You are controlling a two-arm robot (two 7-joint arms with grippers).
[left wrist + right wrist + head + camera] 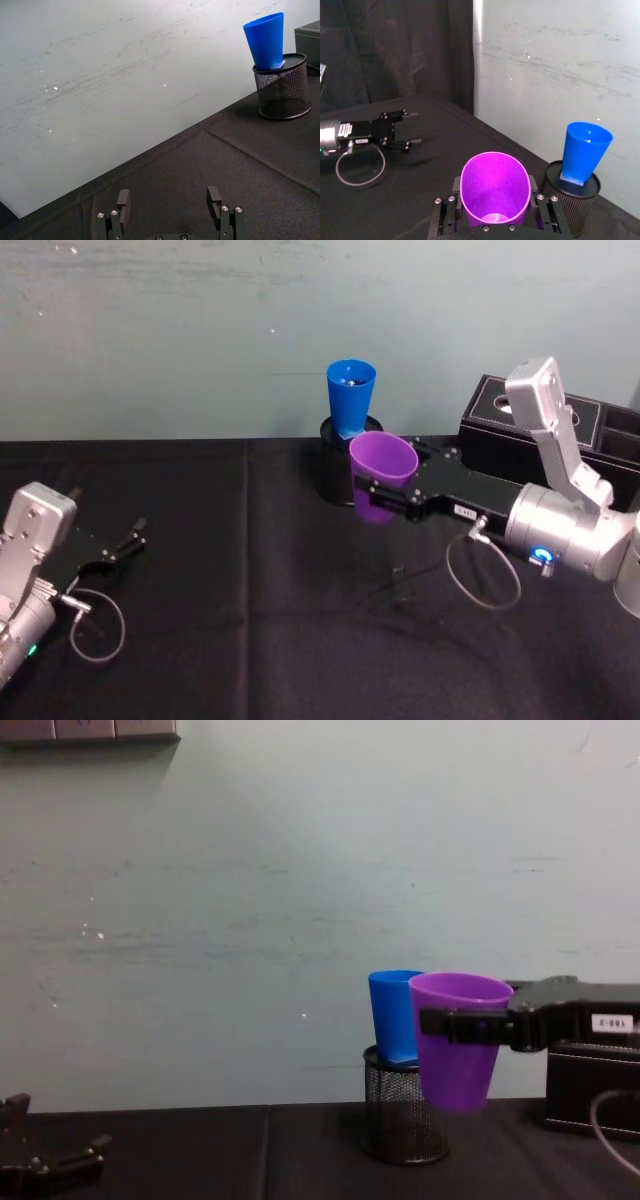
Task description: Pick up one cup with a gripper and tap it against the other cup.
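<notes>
My right gripper [368,496] is shut on the purple cup [383,468], holding it upright in the air above the black cloth. The blue cup [351,395] stands on an upturned black mesh pen holder [335,485] by the wall, just behind the purple one. In the right wrist view the purple cup [495,187] sits between the fingers, with a gap showing between it and the blue cup [585,152]. From the chest the purple cup [455,1040] overlaps the blue cup [392,1015]. My left gripper [125,540] is held open above the cloth at the far left.
A black box [500,430] stands at the back right, behind my right arm. A pale wall runs close behind the table [250,640]. A grey cable loop [485,585] hangs under the right wrist.
</notes>
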